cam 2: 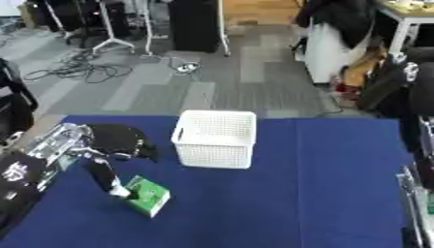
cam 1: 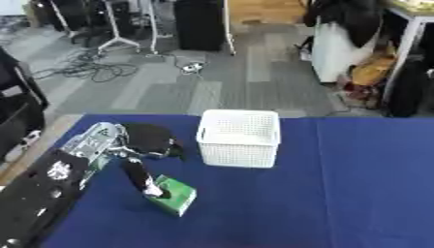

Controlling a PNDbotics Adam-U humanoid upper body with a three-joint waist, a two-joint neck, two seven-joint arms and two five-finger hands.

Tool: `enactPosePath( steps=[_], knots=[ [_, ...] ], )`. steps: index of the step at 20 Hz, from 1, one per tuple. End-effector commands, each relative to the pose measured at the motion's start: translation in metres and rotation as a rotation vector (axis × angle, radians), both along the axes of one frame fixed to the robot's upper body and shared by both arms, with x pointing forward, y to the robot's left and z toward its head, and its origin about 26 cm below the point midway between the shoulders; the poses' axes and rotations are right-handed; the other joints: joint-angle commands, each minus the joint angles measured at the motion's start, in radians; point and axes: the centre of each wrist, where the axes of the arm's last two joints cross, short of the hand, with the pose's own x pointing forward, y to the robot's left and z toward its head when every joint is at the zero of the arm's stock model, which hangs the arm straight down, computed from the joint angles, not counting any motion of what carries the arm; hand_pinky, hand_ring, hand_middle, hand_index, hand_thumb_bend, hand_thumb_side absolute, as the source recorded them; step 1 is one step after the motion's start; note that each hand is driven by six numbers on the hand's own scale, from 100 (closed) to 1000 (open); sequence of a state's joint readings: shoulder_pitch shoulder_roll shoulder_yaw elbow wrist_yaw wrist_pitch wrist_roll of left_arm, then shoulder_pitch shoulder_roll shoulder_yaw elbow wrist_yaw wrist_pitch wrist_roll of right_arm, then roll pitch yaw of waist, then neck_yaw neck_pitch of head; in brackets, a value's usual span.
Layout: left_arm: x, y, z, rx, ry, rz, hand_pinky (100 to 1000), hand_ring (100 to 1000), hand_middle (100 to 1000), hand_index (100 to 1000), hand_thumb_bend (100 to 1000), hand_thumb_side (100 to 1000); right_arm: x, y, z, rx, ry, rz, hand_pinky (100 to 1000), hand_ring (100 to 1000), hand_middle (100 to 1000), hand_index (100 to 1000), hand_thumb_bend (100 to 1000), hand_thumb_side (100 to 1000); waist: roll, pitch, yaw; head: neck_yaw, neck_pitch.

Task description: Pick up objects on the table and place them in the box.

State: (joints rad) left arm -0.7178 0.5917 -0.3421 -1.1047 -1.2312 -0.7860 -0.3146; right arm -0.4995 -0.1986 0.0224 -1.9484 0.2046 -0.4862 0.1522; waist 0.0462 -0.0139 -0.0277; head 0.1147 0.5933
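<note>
Now | left hand (cam 1: 144, 179) fingers above green box (cam 1: 174, 194) | white basket (cam 1: 240, 138) beyond

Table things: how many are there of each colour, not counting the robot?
White: 1, the basket
Green: 1, the small box, with the left hand above it
Total: 2, both on the blue table
</note>
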Motion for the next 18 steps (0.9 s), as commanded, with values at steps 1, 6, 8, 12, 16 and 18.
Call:
enactPosePath(
  steps=[1, 6, 8, 12, 16, 18],
  knots=[
    [0.004, 0.004, 0.011, 0.094, 0.002, -0.042, 860, 831, 831, 903, 430, 862, -0.003, 0.001, 0.01, 0.004, -0.033, 0.006, 133, 228, 236, 404, 133, 995, 0.0, -0.009, -0.001, 0.011, 0.006],
    [0.006, 0.001, 0.004, 0.149, 0.006, -0.087, 859, 835, 851, 902, 445, 858, -0.003, 0.002, 0.01, 0.002, -0.032, 0.009, 133, 228, 236, 404, 132, 994, 0.0, -0.009, -0.002, 0.017, 0.013],
    [0.006, 0.001, 0.001, 0.158, 0.006, -0.097, 858, 834, 849, 899, 438, 861, -0.003, 0.002, 0.01, 0.002, -0.032, 0.011, 133, 228, 236, 404, 132, 993, 0.0, -0.009, -0.003, 0.018, 0.012],
    [0.006, 0.003, -0.005, 0.159, 0.002, -0.106, 856, 831, 845, 893, 421, 866, -0.003, 0.003, 0.01, 0.0, -0.034, 0.016, 134, 229, 236, 404, 131, 993, 0.0, -0.009, -0.004, 0.01, 0.009],
    [0.007, 0.004, -0.01, 0.152, -0.009, -0.116, 856, 830, 844, 892, 430, 857, -0.003, 0.002, 0.01, -0.003, -0.034, 0.02, 133, 228, 236, 404, 129, 991, -0.001, -0.008, -0.004, 0.006, 0.008],
    [0.008, 0.003, -0.011, 0.153, -0.015, -0.12, 856, 831, 844, 893, 429, 851, -0.003, 0.003, 0.01, -0.004, -0.034, 0.022, 133, 228, 236, 404, 130, 993, -0.002, -0.007, -0.006, 0.008, 0.009]
  ],
)
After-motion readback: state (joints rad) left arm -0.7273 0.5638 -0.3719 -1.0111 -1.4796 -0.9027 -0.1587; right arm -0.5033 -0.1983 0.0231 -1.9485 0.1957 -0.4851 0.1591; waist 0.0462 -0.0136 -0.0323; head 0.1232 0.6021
